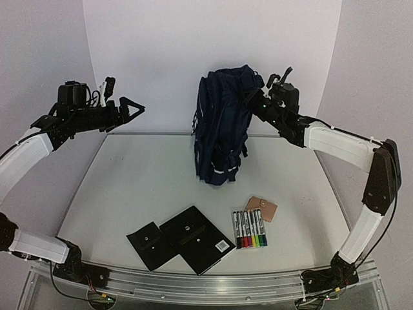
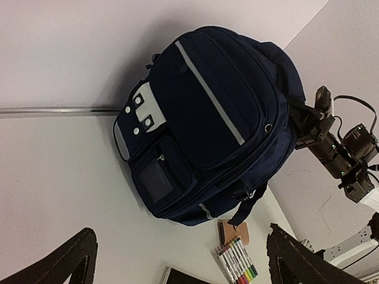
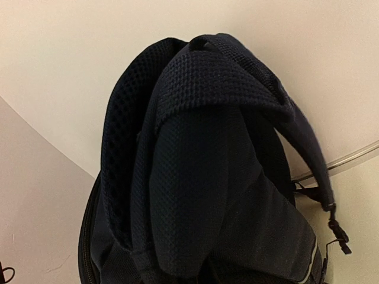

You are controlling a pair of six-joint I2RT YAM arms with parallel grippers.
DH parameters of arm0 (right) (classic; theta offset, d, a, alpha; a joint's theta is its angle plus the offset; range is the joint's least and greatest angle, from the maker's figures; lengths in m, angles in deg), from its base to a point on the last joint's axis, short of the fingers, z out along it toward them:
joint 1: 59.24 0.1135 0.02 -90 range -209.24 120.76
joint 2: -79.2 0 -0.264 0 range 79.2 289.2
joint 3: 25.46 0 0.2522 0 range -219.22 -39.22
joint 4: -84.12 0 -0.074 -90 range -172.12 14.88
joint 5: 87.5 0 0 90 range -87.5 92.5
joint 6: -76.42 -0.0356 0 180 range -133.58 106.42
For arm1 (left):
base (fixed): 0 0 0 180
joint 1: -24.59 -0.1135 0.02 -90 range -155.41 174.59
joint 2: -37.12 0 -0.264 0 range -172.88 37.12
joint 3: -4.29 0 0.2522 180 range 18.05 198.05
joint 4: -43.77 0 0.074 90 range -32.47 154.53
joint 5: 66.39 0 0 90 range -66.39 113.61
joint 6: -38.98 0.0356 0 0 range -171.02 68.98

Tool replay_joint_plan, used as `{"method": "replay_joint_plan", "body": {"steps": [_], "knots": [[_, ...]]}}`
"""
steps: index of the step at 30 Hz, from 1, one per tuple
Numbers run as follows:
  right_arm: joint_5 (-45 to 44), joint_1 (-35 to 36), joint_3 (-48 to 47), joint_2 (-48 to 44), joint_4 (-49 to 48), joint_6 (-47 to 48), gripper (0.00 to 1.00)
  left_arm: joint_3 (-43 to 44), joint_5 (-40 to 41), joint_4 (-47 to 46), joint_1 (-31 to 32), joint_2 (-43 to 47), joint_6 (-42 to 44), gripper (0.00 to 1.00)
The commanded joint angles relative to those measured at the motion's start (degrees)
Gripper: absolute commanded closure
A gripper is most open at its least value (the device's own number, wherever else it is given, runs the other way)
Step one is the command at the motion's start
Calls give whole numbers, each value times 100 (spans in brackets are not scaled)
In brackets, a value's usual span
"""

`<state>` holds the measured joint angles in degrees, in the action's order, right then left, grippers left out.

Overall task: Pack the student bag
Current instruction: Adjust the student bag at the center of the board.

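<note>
Navy-blue fabric backpack [image 1: 222,123] standing upright at the back of the white desk [image 1: 142,187], long axis vertical. The right fingers [image 2: 309,126] are closed, apparently pinching fabric at its top. The left fingers [image 2: 65,263] are fully spread, empty, raised well apart on its left.

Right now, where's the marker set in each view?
Top external: markers right of centre, in front of the bag.
Left wrist: markers at the bottom edge, below the bag.
Right wrist: not in it.
Shared landmark: the bag.
</note>
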<state>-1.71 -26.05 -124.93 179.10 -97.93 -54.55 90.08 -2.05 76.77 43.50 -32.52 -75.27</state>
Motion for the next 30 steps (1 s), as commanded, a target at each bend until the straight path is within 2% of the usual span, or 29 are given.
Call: {"method": "replay_joint_plan", "body": {"steps": [1,5,10,16,21,26,30], "knots": [[297,-135,201,-433,-668,-132,100,35,-523,-837,-37,-583,-310,0],[140,-147,688,-692,-541,-246,100,-98,-983,-1462,-36,-969,-552,0],[-119,-145,1876,-1124,-348,-533,100,-202,-1277,-1576,-37,-1376,-603,5],[365,-71,3112,-1258,-334,-805,100,-779,-1381,-1894,-10,-1430,-776,7],[573,480,3475,-1092,-334,-772,100,-1382,-1228,-2243,3,-1326,-1057,8],[421,1257,3161,-517,-382,-811,99,-2172,-929,-2695,15,-1141,-1569,8],[590,1762,2542,101,-474,-822,72,-2683,-552,-2918,26,-1074,-1985,8]]}}
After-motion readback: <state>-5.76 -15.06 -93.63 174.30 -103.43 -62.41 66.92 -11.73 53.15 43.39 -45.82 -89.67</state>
